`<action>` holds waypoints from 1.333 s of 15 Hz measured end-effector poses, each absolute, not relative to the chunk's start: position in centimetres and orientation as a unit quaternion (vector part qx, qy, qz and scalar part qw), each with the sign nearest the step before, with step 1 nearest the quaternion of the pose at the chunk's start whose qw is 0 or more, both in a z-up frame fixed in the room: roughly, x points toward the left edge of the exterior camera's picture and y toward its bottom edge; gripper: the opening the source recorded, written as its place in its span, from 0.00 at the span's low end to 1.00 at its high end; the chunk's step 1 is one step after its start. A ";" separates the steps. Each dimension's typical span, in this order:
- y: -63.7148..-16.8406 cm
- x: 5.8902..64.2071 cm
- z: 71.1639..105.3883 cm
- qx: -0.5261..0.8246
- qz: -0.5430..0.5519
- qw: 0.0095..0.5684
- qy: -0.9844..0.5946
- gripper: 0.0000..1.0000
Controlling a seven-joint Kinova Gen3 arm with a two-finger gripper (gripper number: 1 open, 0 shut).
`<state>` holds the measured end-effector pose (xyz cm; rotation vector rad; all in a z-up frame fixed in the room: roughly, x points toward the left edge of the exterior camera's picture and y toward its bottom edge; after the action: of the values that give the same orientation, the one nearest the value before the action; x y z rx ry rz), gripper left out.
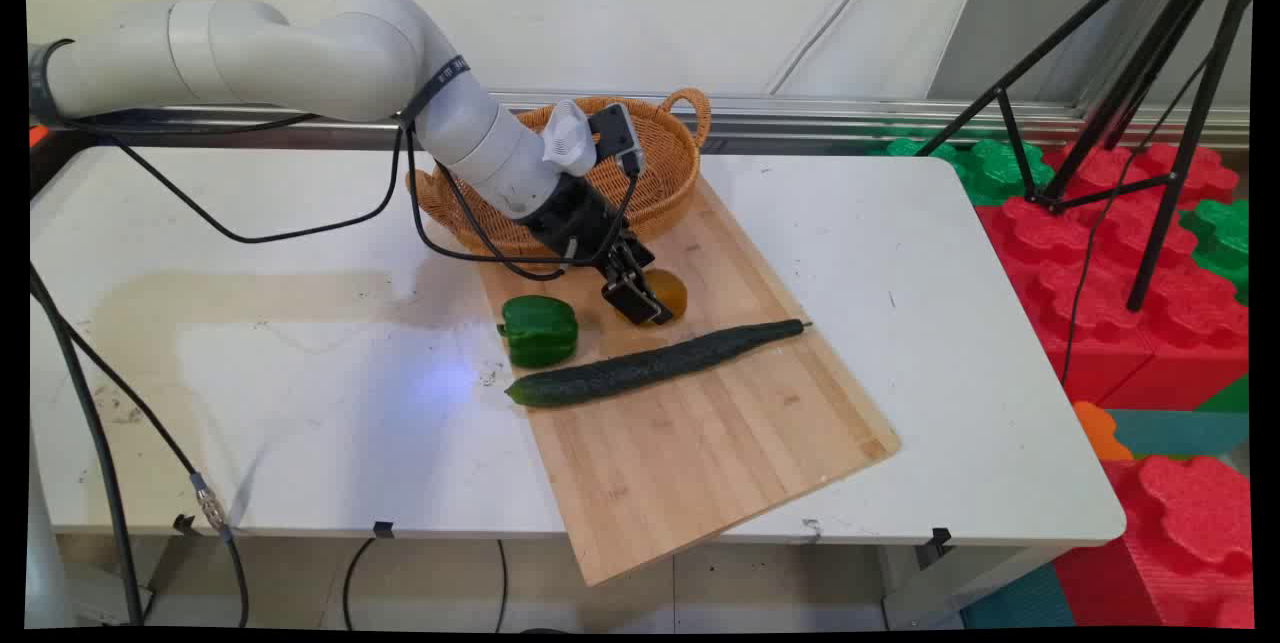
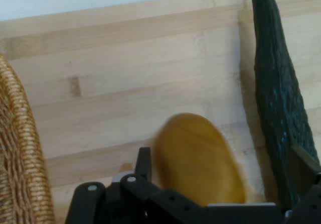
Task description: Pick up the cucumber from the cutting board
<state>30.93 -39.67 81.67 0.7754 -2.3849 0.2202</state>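
Observation:
A yellow-brown oval thing point(image 1: 674, 291) point(image 2: 200, 158), like a potato, lies on the wooden cutting board point(image 1: 700, 423) point(image 2: 125, 73) just in front of the wicker basket point(image 1: 655, 148) point(image 2: 20, 148). My gripper point(image 1: 640, 301) point(image 2: 223, 156) is down at the board and open, one finger on each side of the oval thing; the left finger is close to it and the right finger stands apart from it. A long dark cucumber point(image 1: 650, 365) point(image 2: 278, 108) lies across the board just beyond the right finger. A green bell pepper point(image 1: 540, 330) sits at the board's left edge.
The basket stands at the board's far end, partly hidden by my arm. Black cables hang from the arm over the table's left half point(image 1: 250, 373). A black tripod point(image 1: 1150, 73) and red and green foam blocks point(image 1: 1130, 253) stand off the table's right side.

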 end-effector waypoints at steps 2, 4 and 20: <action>-39.6 31.0 82.2 0.292 0.087 0.310 -0.901 1.00; -39.4 31.2 83.0 0.289 0.090 0.314 -0.900 1.00; -30.6 35.2 88.1 0.258 0.054 0.309 -0.914 1.00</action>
<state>35.19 -30.56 88.13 0.6812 -2.4151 0.1436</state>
